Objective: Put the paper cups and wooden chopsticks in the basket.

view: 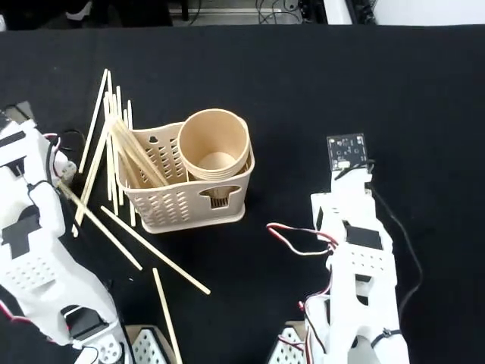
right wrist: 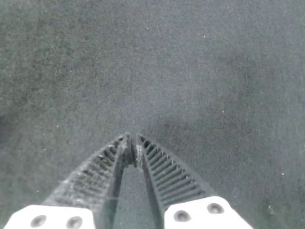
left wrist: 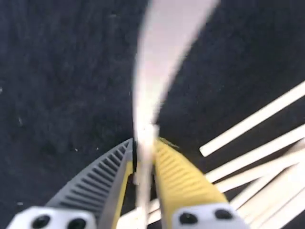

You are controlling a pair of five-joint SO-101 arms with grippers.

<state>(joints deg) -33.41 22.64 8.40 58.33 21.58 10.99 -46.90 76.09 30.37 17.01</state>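
A beige slotted basket (view: 189,199) stands mid-table with stacked paper cups (view: 215,142) in its right half and several wooden chopsticks (view: 135,155) leaning out of its left half. My left gripper (view: 64,180) (left wrist: 143,145) is left of the basket, shut on one chopstick (view: 100,227) (left wrist: 157,71) that slants down toward the table front. More loose chopsticks (view: 157,251) (left wrist: 257,149) lie on the black cloth beside and in front of the basket. My right gripper (right wrist: 132,144) is shut on nothing over bare cloth; its arm (view: 354,246) is right of the basket.
The table is covered by a black cloth (view: 326,83). One chopstick (view: 167,317) lies near the front edge between the arm bases. Cables (view: 297,241) run along the right arm. Open cloth lies behind and right of the basket.
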